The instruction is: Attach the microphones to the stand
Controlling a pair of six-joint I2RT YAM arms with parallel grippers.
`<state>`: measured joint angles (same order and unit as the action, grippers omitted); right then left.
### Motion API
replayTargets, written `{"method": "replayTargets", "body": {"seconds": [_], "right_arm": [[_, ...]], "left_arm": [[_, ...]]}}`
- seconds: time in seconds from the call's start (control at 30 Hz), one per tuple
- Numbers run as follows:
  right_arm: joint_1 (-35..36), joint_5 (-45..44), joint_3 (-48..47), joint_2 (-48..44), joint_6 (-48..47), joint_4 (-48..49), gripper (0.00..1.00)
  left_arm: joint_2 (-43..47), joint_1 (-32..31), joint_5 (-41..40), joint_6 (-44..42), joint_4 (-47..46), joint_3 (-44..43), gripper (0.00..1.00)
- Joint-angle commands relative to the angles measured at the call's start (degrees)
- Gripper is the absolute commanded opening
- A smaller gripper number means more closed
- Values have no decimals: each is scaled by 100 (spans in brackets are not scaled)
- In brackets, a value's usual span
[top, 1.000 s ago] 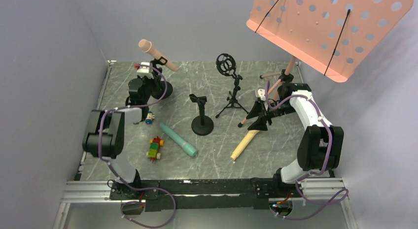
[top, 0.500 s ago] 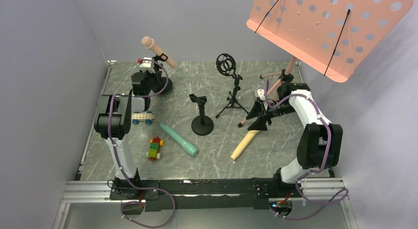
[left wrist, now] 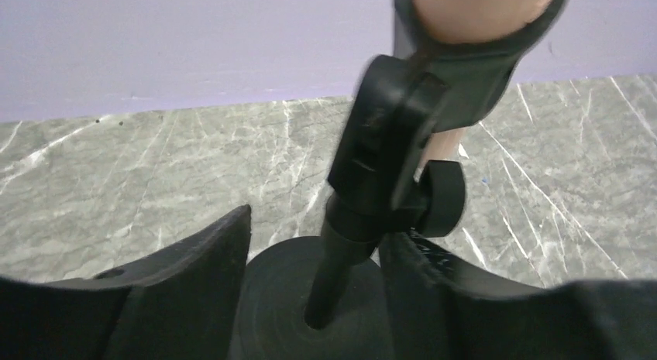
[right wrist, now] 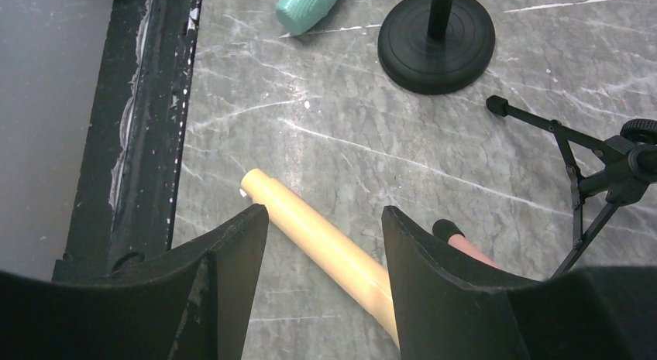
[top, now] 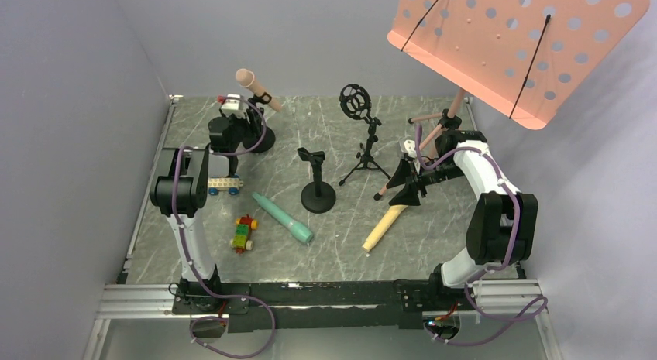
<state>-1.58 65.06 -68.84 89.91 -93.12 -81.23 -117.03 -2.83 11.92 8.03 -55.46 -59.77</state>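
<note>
A salmon-pink microphone (top: 256, 87) sits in the clip (left wrist: 457, 58) of the back-left stand (top: 257, 140), head up and to the left. My left gripper (top: 235, 126) is low beside that stand. In the left wrist view its jaws stand open around the stand's pole (left wrist: 335, 279), above the round base. The teal-green microphone (top: 281, 219) lies on the table left of the middle stand (top: 318, 191), whose clip (top: 311, 155) is empty. My right gripper (top: 408, 191) hangs open over the upper end of the pale yellow microphone (right wrist: 325, 248), which lies between its fingers.
A tripod stand with a ring mount (top: 359, 104) stands at the back middle. A salmon music stand's perforated desk (top: 519, 42) overhangs the right rear, and one of its legs (right wrist: 472, 252) lies by my right gripper. Two toy block cars (top: 223, 186) (top: 244, 234) lie at the left.
My left gripper has opened and let go near the back-left stand. The pink microphone now stands steeper in its clip. The left arm moved lower and closer to the stand, uncovering more of a toy car. The right arm has not moved.
</note>
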Motion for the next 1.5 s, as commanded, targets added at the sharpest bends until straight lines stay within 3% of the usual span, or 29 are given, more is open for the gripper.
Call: {"method": "replayTargets", "body": {"seconds": [0.0, 0.2, 0.43, 0.67, 0.77, 0.83, 0.93, 1.0, 1.07, 1.17, 1.23, 1.37, 1.47], "right_arm": [[-29, 158, -158, -37, -237, -62, 62], [-29, 115, -130, -86, -137, 53, 62], [-15, 56, -6, -306, 185, 390, 64], [122, 180, 114, -548, 442, 715, 66], [536, 156, 180, -767, 1219, 1411, 67], [982, -173, 256, -983, 2581, 2337, 67], [1978, -1082, 406, -1318, 3935, 3577, 69], [2477, -1357, 125, -1271, 4268, 3608, 70], [2606, -1311, -162, -1067, 4341, 3379, 71], [2776, -1366, -368, -823, 4359, 3208, 73], [2892, -1430, -361, -776, 4229, 3116, 74], [2924, -1222, -382, -849, 3528, 2483, 77], [2874, -1263, -135, -1108, 3424, 2513, 79]], "left_arm": [[410, 19, -76, 161, -745, 194, 71], [1223, 19, -178, 322, -838, 941, 88], [3159, 19, -927, 1184, 330, 2262, 97], [5329, 116, -897, 2689, 2163, 3531, 99], [5913, 398, -237, 3529, 3085, 3602, 99], [6095, 537, 400, 3732, 3711, 3470, 99], [6327, 542, 973, 3819, 4498, 3351, 99], [6611, 511, 1203, 3833, 5130, 3312, 96], [6783, 335, 949, 3758, 5802, 3151, 96], [6842, -591, -278, 3654, 7130, 2668, 98], [6674, -1179, -687, 3268, 7641, 2318, 98], [6477, -1778, -231, 1981, 7836, 2136, 86], [6496, -1851, -375, 2038, 8199, 2145, 86]]}}
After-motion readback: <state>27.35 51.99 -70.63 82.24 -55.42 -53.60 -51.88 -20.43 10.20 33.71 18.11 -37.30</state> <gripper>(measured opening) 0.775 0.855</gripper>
